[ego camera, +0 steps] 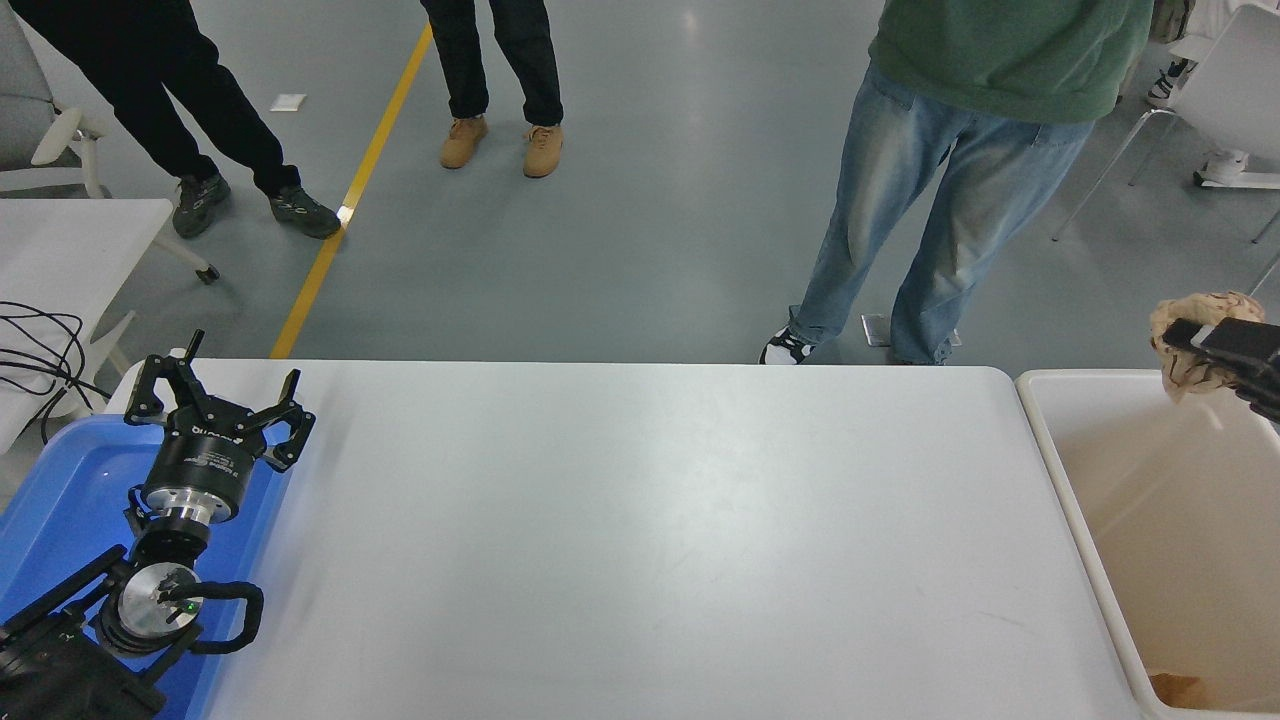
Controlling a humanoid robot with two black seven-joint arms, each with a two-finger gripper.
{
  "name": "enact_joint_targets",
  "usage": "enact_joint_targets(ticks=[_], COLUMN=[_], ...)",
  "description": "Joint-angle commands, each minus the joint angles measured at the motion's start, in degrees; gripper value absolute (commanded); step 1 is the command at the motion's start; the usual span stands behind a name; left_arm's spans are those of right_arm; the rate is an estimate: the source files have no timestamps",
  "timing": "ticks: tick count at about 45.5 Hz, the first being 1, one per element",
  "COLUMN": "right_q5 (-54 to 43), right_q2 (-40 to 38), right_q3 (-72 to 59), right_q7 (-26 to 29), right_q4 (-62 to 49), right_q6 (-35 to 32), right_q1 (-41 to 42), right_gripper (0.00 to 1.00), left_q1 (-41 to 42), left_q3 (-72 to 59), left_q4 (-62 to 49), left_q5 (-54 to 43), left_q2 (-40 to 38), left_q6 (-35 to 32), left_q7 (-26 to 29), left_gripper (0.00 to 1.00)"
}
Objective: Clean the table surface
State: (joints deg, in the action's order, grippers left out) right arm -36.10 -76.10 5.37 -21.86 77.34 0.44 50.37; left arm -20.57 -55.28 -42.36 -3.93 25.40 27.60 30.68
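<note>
The white table surface [620, 520] fills the middle of the head view with nothing lying on it. At the right edge my right gripper [1185, 335] is shut on a crumpled brown paper ball [1185, 368], held in the air above the far rim of the white bin [1060, 470]. Most of that arm is cut off by the picture's edge. My left gripper [215, 405] stays parked at the lower left over the blue tray [60, 490], fingers spread open and holding nothing.
The white bin beside the table's right end holds a brown scrap [1175, 688] at its bottom. Three people stand beyond the far side; the one in jeans [930, 220] is close to the far edge. A smaller white table [60, 250] and cables sit at left.
</note>
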Motion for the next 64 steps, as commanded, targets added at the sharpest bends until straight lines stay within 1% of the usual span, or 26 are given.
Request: enact_joint_targets(ticks=[1, 8, 13, 19, 29, 38, 44, 49, 55, 60, 64], right_q5=[12.1, 19.4, 21.0, 25.0, 27.6, 29.9, 30.1, 29.8, 29.6, 29.4, 29.5], right_q2=[2.5, 7.3, 10.2, 16.2, 26.2, 33.0, 41.0, 47.0, 49.8, 51.4, 52.9], right_q3=[0.0, 0.0, 0.2, 0.3, 1.7, 4.1, 3.4, 2.8, 3.0, 2.9, 2.9], right_q7=[-0.2, -0.3, -1.1, -1.3, -1.6, -1.3, -1.0, -0.4, 2.4, 3.4, 4.5], right_q4=[-6.3, -11.8, -15.6, -23.5, -37.2, -52.2, -66.2, -75.3, -77.3, -77.4, -77.4], right_q6=[-0.2, 0.0, 0.3, -0.1, -0.4, -4.8, -9.1, -10.7, -9.8, -9.3, -7.6], right_q1=[-1.9, -3.9, -5.2, -7.3, -10.1, -12.6, -12.9, -13.2, -13.6, -14.6, -15.8], right_gripper=[0.0, 0.0, 0.0, 0.0, 0.0, 0.0, 0.0, 0.0, 0.0, 0.0, 0.0], left_q1=[0.0, 0.0, 0.0, 0.0, 0.0, 0.0, 0.0, 0.0, 0.0, 0.0, 0.0], left_q3=[0.0, 0.1, 0.0, 0.0, 0.0, 0.0, 0.1, 0.1, 0.0, 0.0, 0.0], left_q4=[0.0, 0.0, 0.0, 0.0, 0.0, 0.0, 0.0, 0.0, 0.0, 0.0, 0.0], left_q5=[0.0, 0.0, 0.1, 0.0, 0.0, 0.1, 0.1, 0.0, 0.1, 0.1, 0.1], left_q2=[0.0, 0.0, 0.0, 0.0, 0.0, 0.0, 0.0, 0.0, 0.0, 0.0, 0.0], left_q6=[0.0, 0.0, 0.0, 0.0, 0.0, 0.0, 0.0, 0.0, 0.0, 0.0, 0.0], left_q7=[0.0, 0.0, 0.0, 0.1, 0.0, 0.0, 0.0, 0.0, 0.0, 0.0, 0.0], left_gripper=[0.99, 0.99, 0.99, 0.99, 0.99, 0.99, 0.99, 0.99, 0.99, 0.99, 0.99])
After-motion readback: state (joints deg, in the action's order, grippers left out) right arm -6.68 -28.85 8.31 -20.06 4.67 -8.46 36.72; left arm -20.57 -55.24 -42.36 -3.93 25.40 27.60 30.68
